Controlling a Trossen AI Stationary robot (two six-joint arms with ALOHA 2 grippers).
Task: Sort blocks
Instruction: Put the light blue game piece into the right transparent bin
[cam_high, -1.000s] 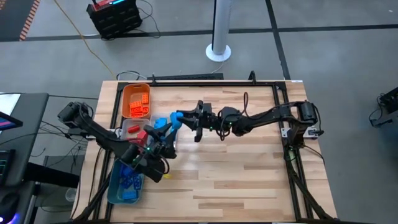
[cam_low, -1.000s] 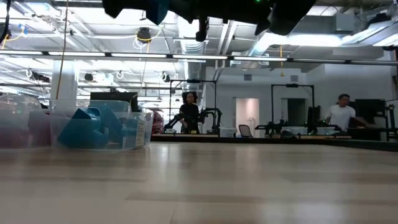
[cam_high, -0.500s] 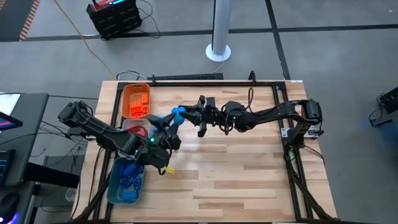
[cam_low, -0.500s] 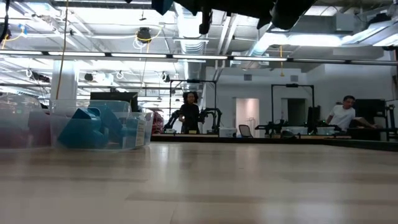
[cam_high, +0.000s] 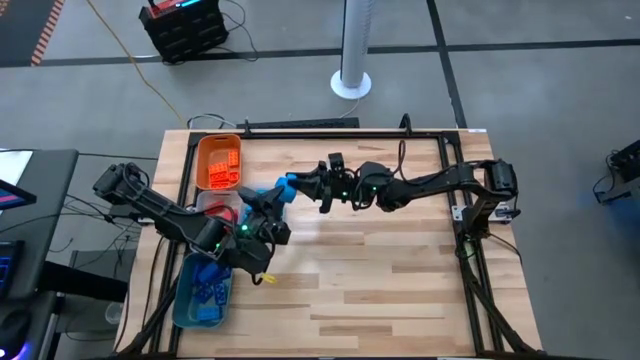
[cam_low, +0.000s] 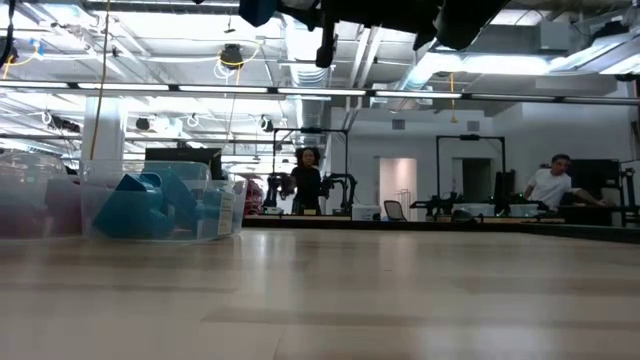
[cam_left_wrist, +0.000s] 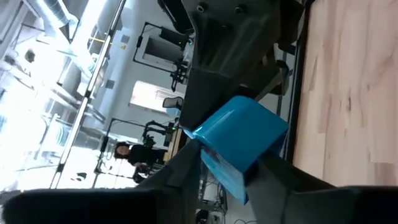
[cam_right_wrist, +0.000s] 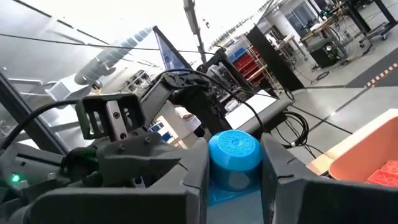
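Observation:
A blue block (cam_high: 284, 186) hangs in the air above the table's far left part, between both grippers. In the left wrist view it shows a smooth boxy end (cam_left_wrist: 239, 140); in the right wrist view it shows a round studded top (cam_right_wrist: 235, 152). My left gripper (cam_high: 272, 198) reaches it from the near left and is shut on it. My right gripper (cam_high: 302, 185) comes from the right and is shut on it too. In the low view only a blue bit (cam_low: 258, 8) shows at the top edge. My left gripper pinches the block's boxy end (cam_left_wrist: 217, 163) between its two fingers (cam_left_wrist: 180, 180), coming roughly level from the table's near left. The block is lifted clear of the table. My right gripper pinches the block just below its round studded top (cam_right_wrist: 214, 177), one finger (cam_right_wrist: 194, 165) on each side. It comes about level from the table's right. The block is held clear of the table, with the left gripper on its other end.
Along the left edge stand an orange tray (cam_high: 205, 150) with orange blocks, a clear tray (cam_high: 204, 201) with red blocks, and a teal tray (cam_high: 186, 300) with blue blocks. A small yellow bit (cam_high: 271, 277) lies near the left arm. People stand in the room beyond.
My left gripper has risen and gone toward the far edge, up to the blue block at the right gripper, and its wrist has rolled. My right gripper has rolled too while staying nearly in place. The block stays in the air.

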